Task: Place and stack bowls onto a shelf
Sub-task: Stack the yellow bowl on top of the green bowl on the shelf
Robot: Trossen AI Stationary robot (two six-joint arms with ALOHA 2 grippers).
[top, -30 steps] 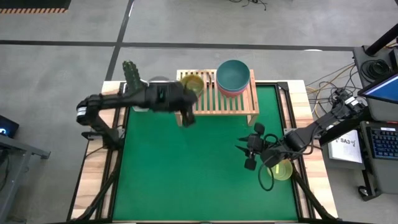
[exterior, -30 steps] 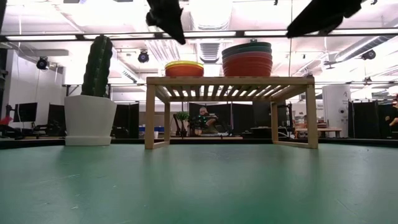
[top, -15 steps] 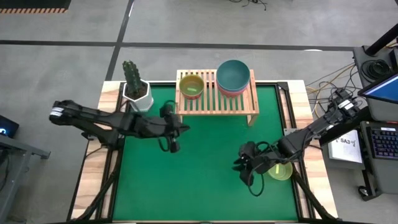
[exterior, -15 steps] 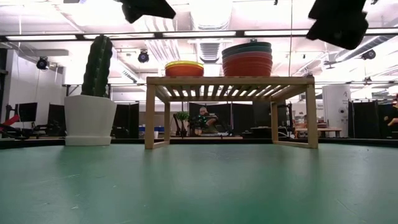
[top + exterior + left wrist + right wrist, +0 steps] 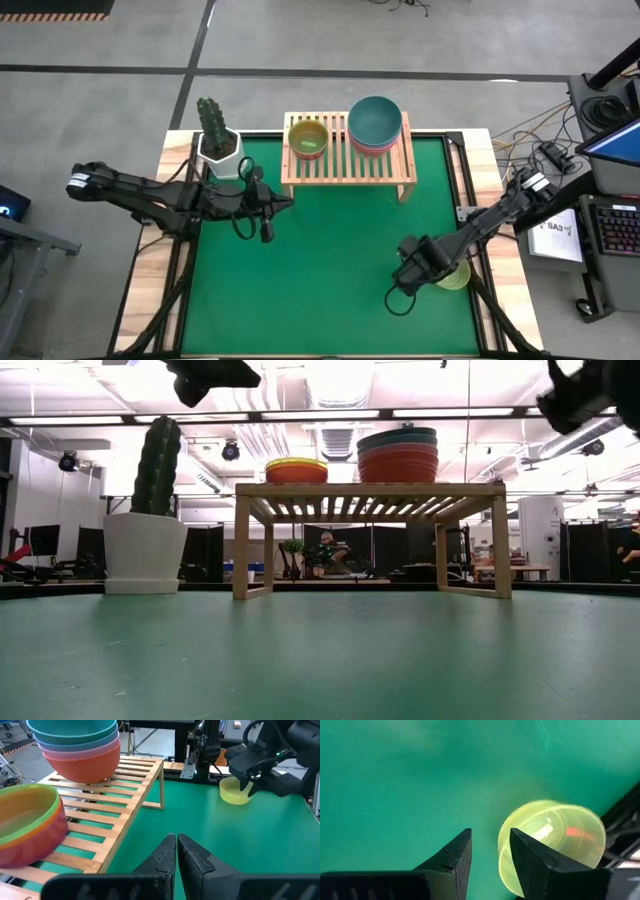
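The light-wood shelf (image 5: pixel 350 165) stands at the table's far edge on its side legs. On its slats rest a stack of large bowls with a teal one on top (image 5: pixel 375 120) and a yellow-green bowl nested in a red one (image 5: pixel 308 138). A lone yellow-green bowl (image 5: pixel 455 277) sits on its base at the table's right edge. My right gripper (image 5: pixel 405 275) hovers open just left of that bowl, raised above the table (image 5: pixel 590 390). In the right wrist view one finger (image 5: pixel 535 865) stands in front of the bowl's rim (image 5: pixel 555 840). My left gripper (image 5: pixel 266 228) is shut, in the air left of the shelf.
A white pot with a green cactus (image 5: pixel 215 135) stands at the far left corner, close to my left arm. Green mat (image 5: pixel 320 280) lies bare between the two grippers. Cables and a desk sit beyond the right edge.
My left gripper has drawn back from the shelf's front left toward the table's left and near side. My right gripper has moved toward the near edge and turned, ending beside the lone yellow-green bowl. The bowls have stayed where they were.
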